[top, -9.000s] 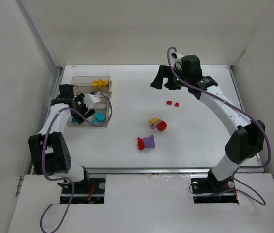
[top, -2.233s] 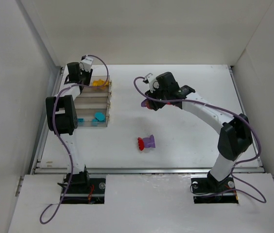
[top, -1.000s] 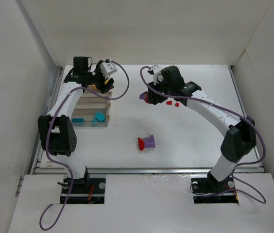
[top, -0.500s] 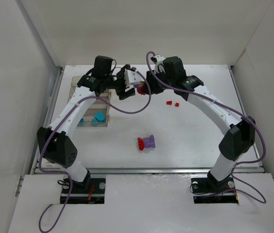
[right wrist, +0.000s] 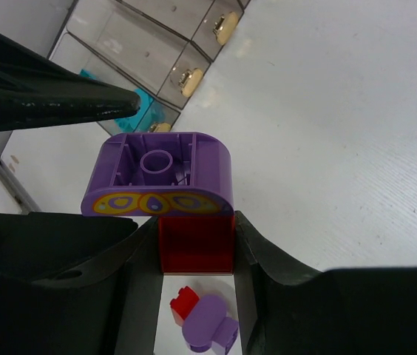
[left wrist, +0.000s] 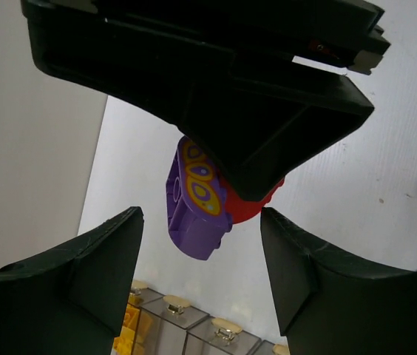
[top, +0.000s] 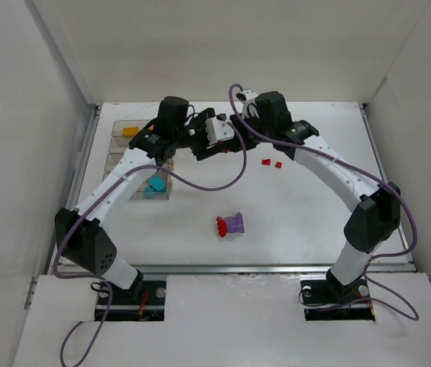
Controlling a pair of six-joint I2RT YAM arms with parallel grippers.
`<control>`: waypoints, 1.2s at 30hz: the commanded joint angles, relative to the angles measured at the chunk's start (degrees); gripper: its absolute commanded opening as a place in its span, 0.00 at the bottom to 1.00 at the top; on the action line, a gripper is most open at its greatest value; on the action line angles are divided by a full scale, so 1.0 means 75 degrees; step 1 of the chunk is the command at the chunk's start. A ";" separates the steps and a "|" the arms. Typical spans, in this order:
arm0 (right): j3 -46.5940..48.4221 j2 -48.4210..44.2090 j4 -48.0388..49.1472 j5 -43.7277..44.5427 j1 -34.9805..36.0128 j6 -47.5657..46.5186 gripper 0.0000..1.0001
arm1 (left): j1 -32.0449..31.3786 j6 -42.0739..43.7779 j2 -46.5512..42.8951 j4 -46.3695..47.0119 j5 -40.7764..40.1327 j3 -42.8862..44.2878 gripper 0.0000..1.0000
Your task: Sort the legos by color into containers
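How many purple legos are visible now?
2. One purple lego tops the red brick in the right gripper; the other purple lego lies on the table joined to a red piece. Others may be hidden.

Both arms lean in and meet above the far middle of the table point(top: 315, 206), making an arch that bars the straight way across. The left gripper point(left wrist: 201, 214) has its fingers spread wide either side of the held clump point(right wrist: 157, 177), with a sliver of air on each side. The right gripper point(right wrist: 195, 248), clamped on the clump, fills the space just beyond those fingertips. The left arm crosses over the containers point(top: 118, 149), covering part of their tops. Two small red bricks point(top: 266, 162) and a loose clump point(top: 231, 224) lie well apart on the table, with bare surface around each, out to the right wall point(top: 422, 138).
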 commanded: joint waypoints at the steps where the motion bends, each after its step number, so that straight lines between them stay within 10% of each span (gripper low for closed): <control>1: -0.0060 -0.0254 0.0480 -0.0239 0.0100 0.0097 0.00 | -0.0039 -0.0205 -0.0345 0.0622 -0.0441 -0.0208 0.61; 19: -0.0646 -0.0723 0.0680 -0.0545 0.0171 0.0027 0.00 | -0.0109 -0.0369 -0.0345 0.0973 -0.0570 -0.0419 0.00; 36: -0.1032 -0.0723 0.0292 -0.0159 0.0171 -0.0207 0.00 | 0.1542 -0.1752 -0.0098 0.0812 -0.1544 -0.0970 0.00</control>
